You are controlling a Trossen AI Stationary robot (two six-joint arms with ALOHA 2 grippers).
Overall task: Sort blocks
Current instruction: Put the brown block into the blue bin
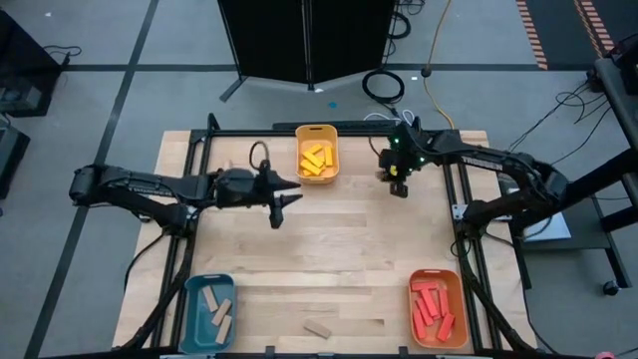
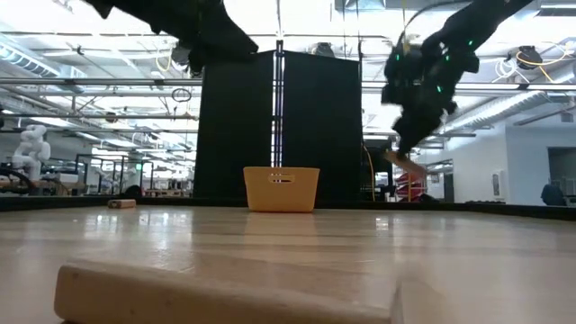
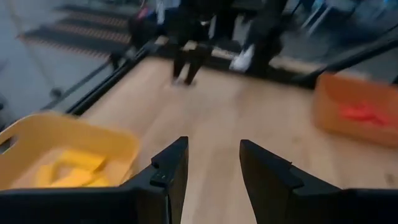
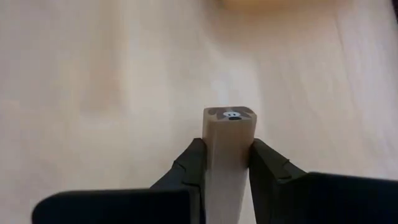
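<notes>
Most blocks are already sorted: yellow ones in the yellow tray [image 1: 317,152], red ones in the orange tray [image 1: 437,306], tan ones in the teal tray [image 1: 207,311]. Two tan blocks are left on the table [image 1: 339,259]. Another tan block [image 4: 227,155] is clamped between the fingers of the right gripper [image 4: 226,163]. The left gripper [image 3: 211,163] is seen half open and empty.

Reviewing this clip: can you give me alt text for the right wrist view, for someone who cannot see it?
The right gripper is shut on a plain tan wood block, clamped between its two dark fingers with the block's squared end facing the camera. Beyond it lies only the pale wooden table, blurred, with a faint yellow shape at the frame's far edge.
</notes>
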